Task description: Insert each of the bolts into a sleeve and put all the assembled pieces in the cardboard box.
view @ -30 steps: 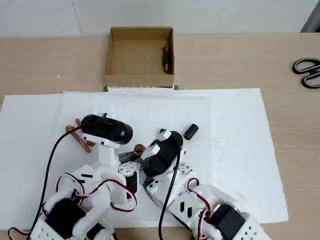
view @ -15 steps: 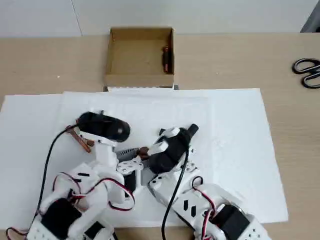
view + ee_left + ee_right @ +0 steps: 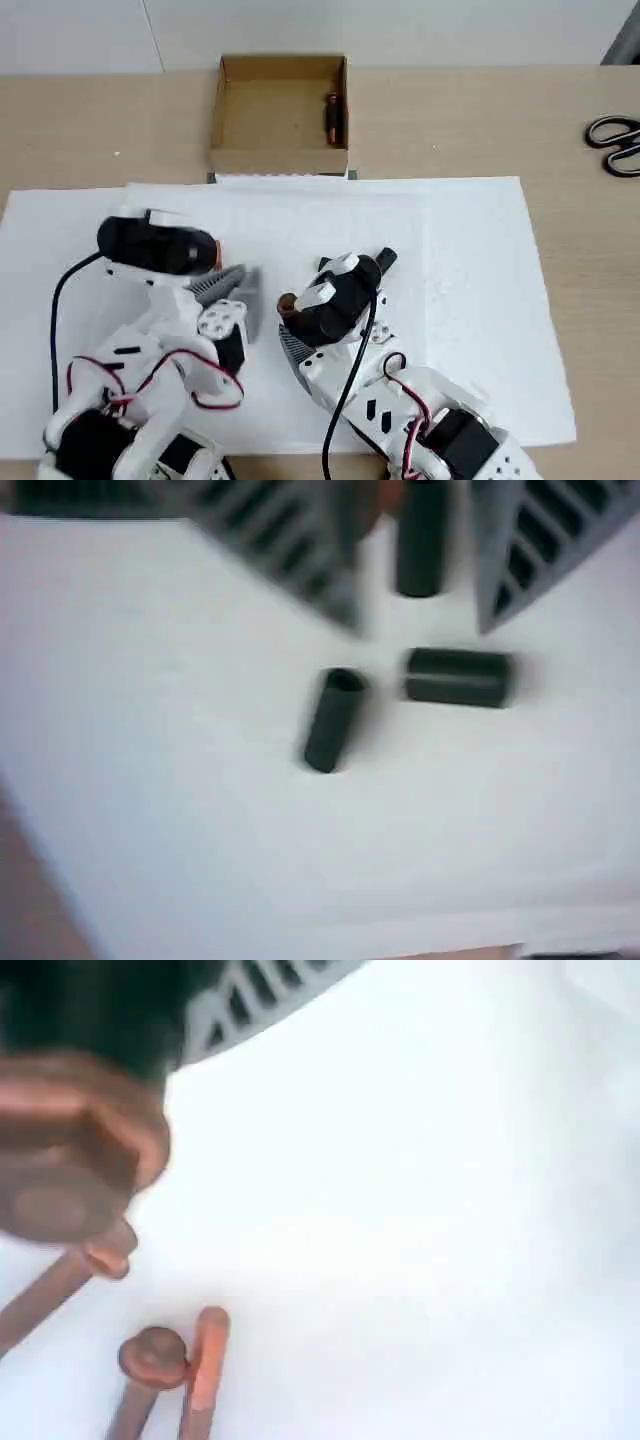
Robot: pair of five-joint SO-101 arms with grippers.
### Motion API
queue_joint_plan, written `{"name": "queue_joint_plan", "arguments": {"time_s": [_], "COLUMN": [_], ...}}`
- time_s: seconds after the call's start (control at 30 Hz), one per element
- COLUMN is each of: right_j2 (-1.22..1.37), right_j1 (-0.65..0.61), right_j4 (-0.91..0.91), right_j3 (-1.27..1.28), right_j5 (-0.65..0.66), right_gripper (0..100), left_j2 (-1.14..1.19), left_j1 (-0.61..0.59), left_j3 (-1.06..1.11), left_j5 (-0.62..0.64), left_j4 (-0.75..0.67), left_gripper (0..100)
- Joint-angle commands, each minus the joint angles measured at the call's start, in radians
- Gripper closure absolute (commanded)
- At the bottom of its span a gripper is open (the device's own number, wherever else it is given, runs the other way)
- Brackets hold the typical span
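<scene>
Overhead, right tool [image 3: 290,316] clamps bolt [image 3: 285,302]; left wrist adds left tool [image 3: 418,610] agape, sleeves [image 3: 335,720] beyond.

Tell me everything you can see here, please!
Table: one, tan wood.
Sheet: one, white, on the table.
Cardboard box: one, brown, beyond the sheet.
Assembled piece: one, copper and black, inside the box.
Scissors: one pair, black, on bare table.
Sleeves: three, black, on the sheet.
Loose bolts: three, copper, on the sheet.
Held bolt: one, copper, in right jaws.
Left arm: jaws open.
Right arm: jaws shut.
</scene>
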Motion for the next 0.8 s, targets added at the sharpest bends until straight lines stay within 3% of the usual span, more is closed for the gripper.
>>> {"name": "queue_joint_plan", "arguments": {"time_s": [0.0,0.27,0.57,0.77], "right_j2": [-0.007,-0.004,-0.002,0.076], "right_j1": [0.019,0.171,0.341,0.449], "right_j4": [-0.002,-0.002,-0.016,-0.182], "right_j3": [0.000,0.040,0.080,0.083], "right_j5": [0.009,0.091,0.137,0.192], "right_gripper": [99.5,99.5,99.5,99.5], "left_j2": [0.005,0.000,-0.002,-0.002], "left_j1": [-0.103,-0.230,-0.247,-0.249], "left_j3": [0.065,0.387,0.645,0.754], "left_j5": [-0.020,-0.081,-0.170,-0.259], "left_j4": [-0.015,-0.255,-0.497,-0.609], "left_gripper": [100,99,99,99]}}
